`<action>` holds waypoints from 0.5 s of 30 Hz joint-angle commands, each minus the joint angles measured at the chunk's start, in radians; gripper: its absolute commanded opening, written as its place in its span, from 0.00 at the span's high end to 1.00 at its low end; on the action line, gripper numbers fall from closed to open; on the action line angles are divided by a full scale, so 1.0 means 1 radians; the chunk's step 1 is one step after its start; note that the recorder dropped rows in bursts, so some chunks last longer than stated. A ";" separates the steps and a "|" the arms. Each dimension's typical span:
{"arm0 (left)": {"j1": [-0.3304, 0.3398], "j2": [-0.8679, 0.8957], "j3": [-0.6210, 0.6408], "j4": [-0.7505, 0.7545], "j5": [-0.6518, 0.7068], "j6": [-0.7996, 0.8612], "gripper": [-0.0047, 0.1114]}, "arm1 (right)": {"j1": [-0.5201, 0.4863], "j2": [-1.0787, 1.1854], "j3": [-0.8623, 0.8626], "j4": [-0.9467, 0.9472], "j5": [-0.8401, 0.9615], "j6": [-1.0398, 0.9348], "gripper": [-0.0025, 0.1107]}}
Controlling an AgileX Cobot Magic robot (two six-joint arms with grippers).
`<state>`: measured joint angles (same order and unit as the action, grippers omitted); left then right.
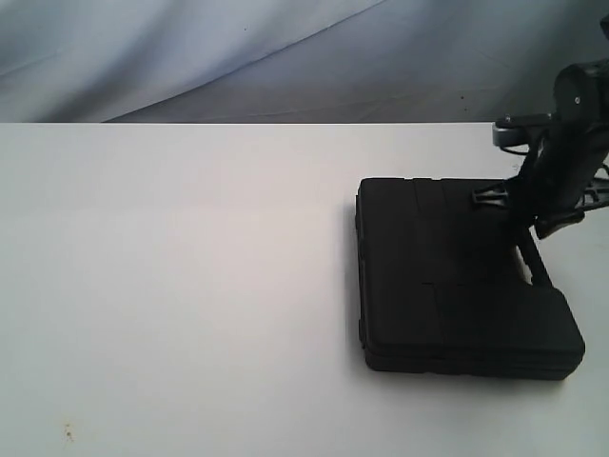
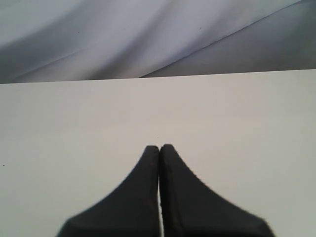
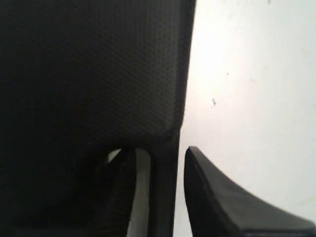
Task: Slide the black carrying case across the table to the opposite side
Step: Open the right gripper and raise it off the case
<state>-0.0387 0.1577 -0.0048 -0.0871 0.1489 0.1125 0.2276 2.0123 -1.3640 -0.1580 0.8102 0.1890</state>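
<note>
the black carrying case [image 1: 447, 276] lies flat on the right side of the white tabletop [image 1: 171, 286]. the right gripper [image 3: 158, 153] straddles its handle [image 3: 164, 197], jaws parted, not pinching it. the left gripper [image 2: 159, 147], clenched shut, hangs above the tabletop.

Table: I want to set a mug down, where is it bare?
The table is bare everywhere left of the black carrying case, from front edge to back edge, and in a strip in front of it. Crowded at the right, where the right gripper straddles the case's handle.
</note>
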 commanded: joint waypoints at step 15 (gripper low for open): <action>0.002 -0.007 0.005 0.000 -0.014 -0.003 0.96 | 0.004 -0.669 0.457 0.030 -0.670 -0.134 0.90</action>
<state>-0.0387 0.1577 -0.0048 -0.0871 0.1489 0.1125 0.2276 1.4432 -1.0269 -0.1333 0.2952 0.0838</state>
